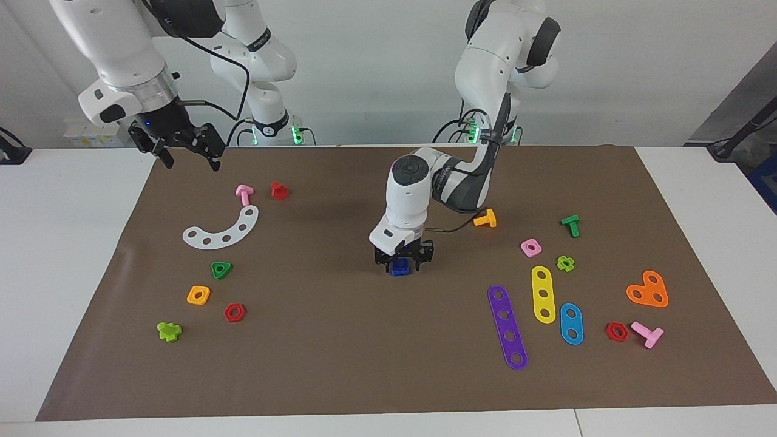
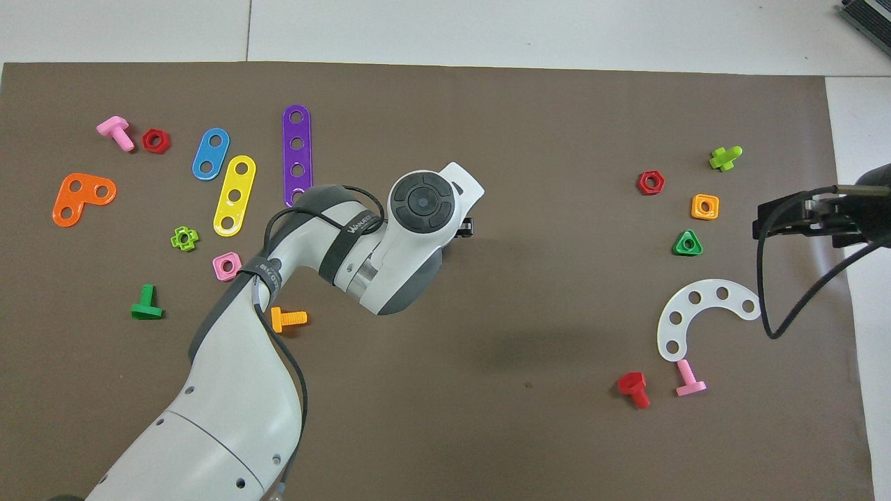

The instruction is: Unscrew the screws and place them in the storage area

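Note:
A small dark-blue screw (image 1: 399,267) stands upright on the brown paper storage area (image 1: 340,352) near its middle. My left gripper (image 1: 402,261) is down over it, open, one finger on each side of the screw; I cannot tell if they touch it. In the overhead view the left wrist hides the screw, and only one black finger (image 2: 465,227) shows past it. My right gripper (image 1: 190,159) waits open in the air over the paper's edge at the right arm's end, and nothing is between its fingers.
Toward the left arm's end lie an orange screw (image 1: 485,218), a pink nut (image 1: 531,247), a green screw (image 1: 570,225) and purple (image 1: 507,328), yellow and blue strips. Toward the right arm's end lie a white arc (image 1: 223,229), pink and red screws and several nuts.

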Action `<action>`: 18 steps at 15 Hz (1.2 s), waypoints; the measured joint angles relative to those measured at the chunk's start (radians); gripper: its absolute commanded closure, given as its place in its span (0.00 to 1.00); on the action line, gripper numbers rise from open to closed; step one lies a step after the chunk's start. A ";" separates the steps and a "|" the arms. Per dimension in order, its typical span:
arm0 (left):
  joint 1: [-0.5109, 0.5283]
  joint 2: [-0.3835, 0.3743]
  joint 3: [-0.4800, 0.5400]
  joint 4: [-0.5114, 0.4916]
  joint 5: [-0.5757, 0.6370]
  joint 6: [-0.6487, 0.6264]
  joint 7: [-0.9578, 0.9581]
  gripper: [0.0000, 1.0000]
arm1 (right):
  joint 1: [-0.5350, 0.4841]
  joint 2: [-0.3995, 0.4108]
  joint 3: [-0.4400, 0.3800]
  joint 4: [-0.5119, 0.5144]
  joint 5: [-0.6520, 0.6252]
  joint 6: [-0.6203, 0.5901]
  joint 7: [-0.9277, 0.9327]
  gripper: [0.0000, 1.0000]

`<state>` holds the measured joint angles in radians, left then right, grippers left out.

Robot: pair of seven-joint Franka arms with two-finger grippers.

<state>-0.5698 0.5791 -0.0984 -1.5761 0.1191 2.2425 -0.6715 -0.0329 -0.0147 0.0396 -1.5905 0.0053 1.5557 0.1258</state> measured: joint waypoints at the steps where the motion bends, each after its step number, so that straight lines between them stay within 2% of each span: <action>1: 0.000 0.000 0.000 0.000 0.000 0.000 0.001 0.21 | 0.000 0.000 0.000 0.000 0.000 0.000 0.000 0.00; 10: -0.018 0.001 -0.003 -0.006 0.000 -0.011 0.003 0.29 | 0.000 0.000 0.000 0.000 0.000 0.000 0.000 0.00; 18: -0.018 0.001 0.000 -0.007 0.000 -0.023 0.003 0.41 | 0.000 0.000 0.000 0.000 0.000 0.000 0.000 0.00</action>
<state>-0.5882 0.5806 -0.0988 -1.5832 0.1196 2.2197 -0.6682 -0.0329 -0.0147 0.0396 -1.5905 0.0053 1.5557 0.1258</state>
